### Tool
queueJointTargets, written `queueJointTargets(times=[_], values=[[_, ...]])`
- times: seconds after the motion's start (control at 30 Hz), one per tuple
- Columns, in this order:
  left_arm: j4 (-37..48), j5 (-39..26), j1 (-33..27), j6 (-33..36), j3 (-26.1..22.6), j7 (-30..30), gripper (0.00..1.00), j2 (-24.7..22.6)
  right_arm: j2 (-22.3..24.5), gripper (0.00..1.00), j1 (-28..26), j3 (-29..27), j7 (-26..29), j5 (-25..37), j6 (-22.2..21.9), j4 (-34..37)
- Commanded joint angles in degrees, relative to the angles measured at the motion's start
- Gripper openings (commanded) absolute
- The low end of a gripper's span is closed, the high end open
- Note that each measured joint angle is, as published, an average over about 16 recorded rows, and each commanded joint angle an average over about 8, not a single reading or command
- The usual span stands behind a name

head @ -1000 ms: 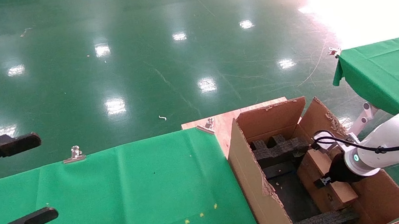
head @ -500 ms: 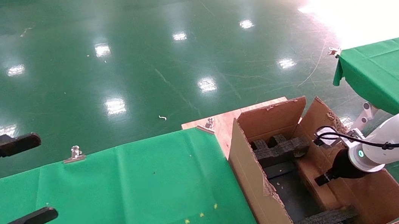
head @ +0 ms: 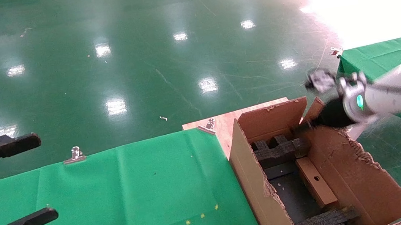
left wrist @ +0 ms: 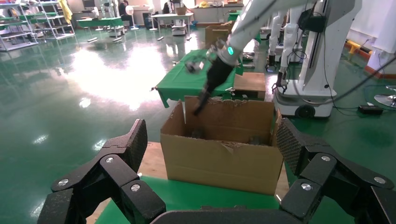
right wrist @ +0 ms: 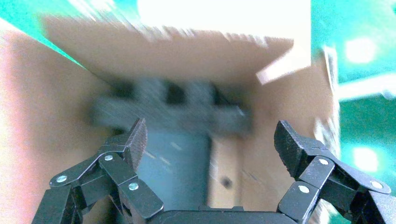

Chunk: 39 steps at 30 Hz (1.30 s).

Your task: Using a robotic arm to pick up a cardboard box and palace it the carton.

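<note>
The small cardboard box (head: 316,181) lies inside the large carton (head: 247,168), against its right wall, with a round hole in its top face. It also shows in the right wrist view (right wrist: 227,177). My right gripper (head: 300,127) on the white robotic arm (head: 393,92) is open and empty, raised above the carton's far right corner. In the right wrist view my right gripper (right wrist: 210,140) looks down into the carton (right wrist: 46,116). My left gripper (head: 40,177) is open and empty at the far left above the green table; in its own view (left wrist: 210,144) it faces the carton (left wrist: 222,161).
Black foam inserts (head: 281,149) cross the carton's far end, and another (head: 324,220) its near end. The carton stands on a wooden board (head: 221,123) beside the green-clothed table (head: 119,199). A second green table (head: 390,66) is at the right. A metal clip (head: 75,154) holds the cloth.
My right gripper has let go of the cardboard box and risen up and away out of the carton. The box now lies in the carton. The left arm has not moved.
</note>
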State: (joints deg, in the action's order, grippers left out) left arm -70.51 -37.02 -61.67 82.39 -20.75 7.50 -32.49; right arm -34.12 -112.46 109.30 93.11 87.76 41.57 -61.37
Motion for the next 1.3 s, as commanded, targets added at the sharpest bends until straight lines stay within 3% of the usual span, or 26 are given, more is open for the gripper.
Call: queueJointTargets(times=[0.03,0.27,0.5,0.6,0.9,1.3], values=[[0.00,0.00,0.00,0.00,0.00,0.00,1.00,0.00,0.52,1.00,-2.73,-1.38,0.15,-0.93,0.33,-1.73],[0.00,0.00,0.00,0.00,0.00,0.00,1.00,0.00,4.92,1.00,-9.28,-8.07,-3.55,-15.78,7.60,-9.85],[0.01,0.01,0.01,-0.01,0.00,0.00,1.00,0.01,7.47,1.00,-11.31,-12.62,-7.39,-29.39,15.63,-11.56],[0.02,0.01,0.02,-0.02,0.00,-0.01,1.00,0.01,7.84,1.00,-11.60,-13.37,-7.88,-31.51,16.97,-11.71],[0.02,0.02,0.02,-0.01,0.00,-0.01,1.00,0.01,7.18,1.00,-9.56,-14.48,-9.18,-29.61,16.24,-11.34],[0.02,0.02,0.02,-0.02,0.00,-0.01,1.00,0.01,5.69,1.00,1.87,-29.53,-23.11,-32.90,21.66,-11.55]])
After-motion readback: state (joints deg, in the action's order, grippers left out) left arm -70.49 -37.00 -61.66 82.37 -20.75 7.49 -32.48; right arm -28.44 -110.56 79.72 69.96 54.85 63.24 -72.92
